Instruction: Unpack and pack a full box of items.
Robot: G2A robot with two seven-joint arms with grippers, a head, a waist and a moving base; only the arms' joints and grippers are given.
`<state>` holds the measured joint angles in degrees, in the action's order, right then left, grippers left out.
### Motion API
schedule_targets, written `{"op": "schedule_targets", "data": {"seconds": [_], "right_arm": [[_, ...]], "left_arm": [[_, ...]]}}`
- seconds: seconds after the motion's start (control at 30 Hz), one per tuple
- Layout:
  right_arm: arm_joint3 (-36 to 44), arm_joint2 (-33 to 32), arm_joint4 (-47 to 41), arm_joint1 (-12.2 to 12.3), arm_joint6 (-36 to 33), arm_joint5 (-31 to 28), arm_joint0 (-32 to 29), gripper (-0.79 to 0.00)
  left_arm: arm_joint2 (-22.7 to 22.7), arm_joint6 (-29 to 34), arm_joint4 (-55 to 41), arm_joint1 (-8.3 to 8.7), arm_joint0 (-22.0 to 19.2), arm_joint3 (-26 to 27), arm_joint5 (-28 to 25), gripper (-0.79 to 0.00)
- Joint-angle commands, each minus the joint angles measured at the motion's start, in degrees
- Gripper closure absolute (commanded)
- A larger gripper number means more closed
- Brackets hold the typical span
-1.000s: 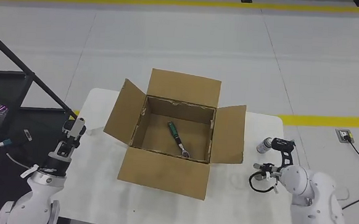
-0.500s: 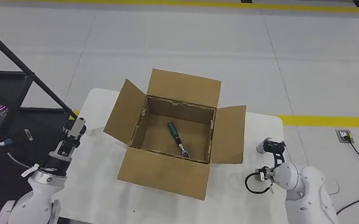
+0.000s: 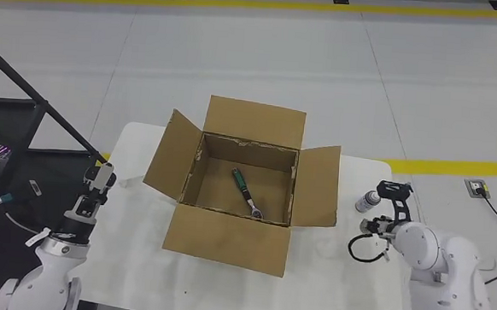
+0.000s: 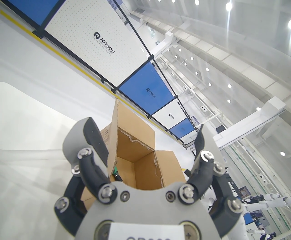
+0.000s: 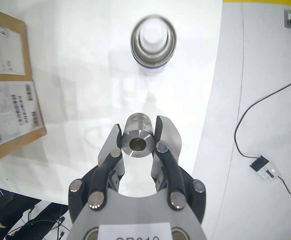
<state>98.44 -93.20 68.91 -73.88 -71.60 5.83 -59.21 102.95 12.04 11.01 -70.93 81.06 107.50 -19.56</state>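
Note:
An open cardboard box [image 3: 226, 235] stands in the middle of the white table [image 3: 131, 259]. Inside it lies a ratchet wrench with a green handle [image 3: 247, 193]. My right gripper [image 5: 138, 131] hovers over the table to the right of the box, shut on a short steel cylinder [image 5: 137, 143] with a hole through its end. Just beyond it a small silver can [image 5: 153, 53] stands upright, seen in the top view as the can [image 3: 367, 201] beside the right gripper [image 3: 394, 191]. My left gripper [image 4: 145, 141] is open and holds nothing, at the table's left edge [image 3: 100, 176], facing the box [image 4: 136, 154].
A box flap with shipping labels [image 5: 16, 91] lies close to the right gripper. The table's right edge is near, with a floor socket [image 3: 476, 187] and a cable beyond it. Black netting and a dark pole [image 3: 29, 99] stand left of the table.
The right gripper was open a moment ago and has just closed on the cylinder. The left gripper shifted slightly.

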Motion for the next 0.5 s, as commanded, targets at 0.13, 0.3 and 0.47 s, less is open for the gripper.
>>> {"op": "schedule_targets", "data": {"seconds": [0.13,0.3,0.47], "right_arm": [[15.8,-0.7,-1.4,-0.3,7.0,7.5,-1.8,0.0],[22.3,5.5,-5.2,-0.9,12.5,8.8,0.2,0.0],[17.5,18.0,-4.0,-1.8,12.3,7.7,7.5,0.0]], "left_arm": [[-0.3,-0.1,0.0,0.07,0.4,0.3,-0.3,-0.785],[-0.1,-0.8,-0.2,0.1,1.6,0.8,-0.8,-0.785],[1.2,-2.7,-1.4,0.07,3.2,1.2,-1.3,-0.785]]}}
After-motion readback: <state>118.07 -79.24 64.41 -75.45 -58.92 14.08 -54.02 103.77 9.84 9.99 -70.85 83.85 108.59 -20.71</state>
